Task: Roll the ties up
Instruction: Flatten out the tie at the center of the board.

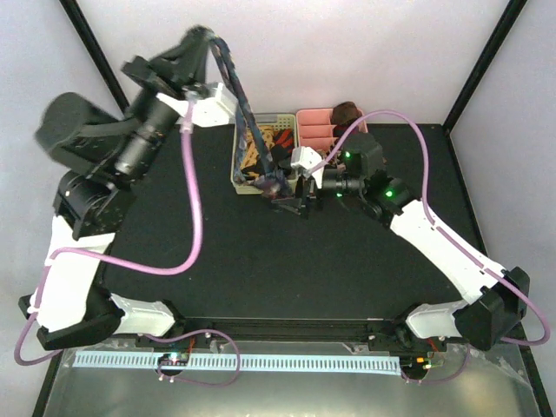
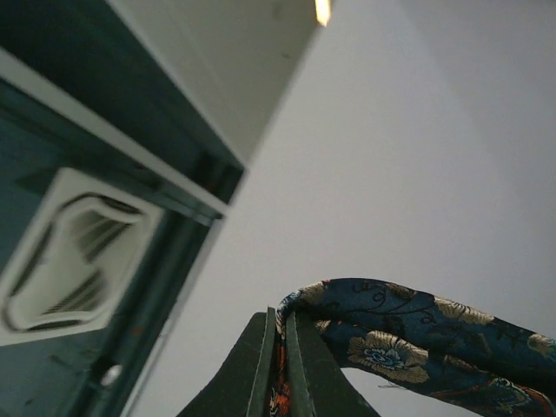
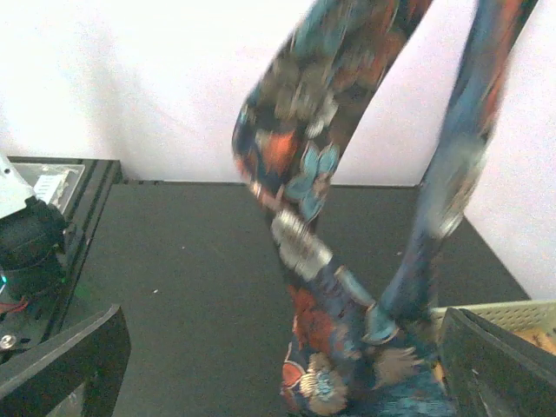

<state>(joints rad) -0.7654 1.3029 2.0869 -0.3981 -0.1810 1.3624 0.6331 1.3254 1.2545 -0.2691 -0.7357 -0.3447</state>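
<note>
Currently I am logging: navy floral tie (image 1: 245,109), hanging doubled over the green basket (image 1: 235,161), pinched shut in my left gripper (image 2: 282,369). My right gripper (image 3: 278,382) is gaping wide, empty, around the lower end. I am judging it best to grip low, strip flat. Fabric is showing glossy orange-and-gold blooms.

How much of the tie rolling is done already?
Perhaps one: a brown coil sits at the pink tray. Right now the left gripper pinches the floral tie high up, its end hanging by the open right gripper. It isn't rolled yet, and more ties wait in the green basket.
</note>
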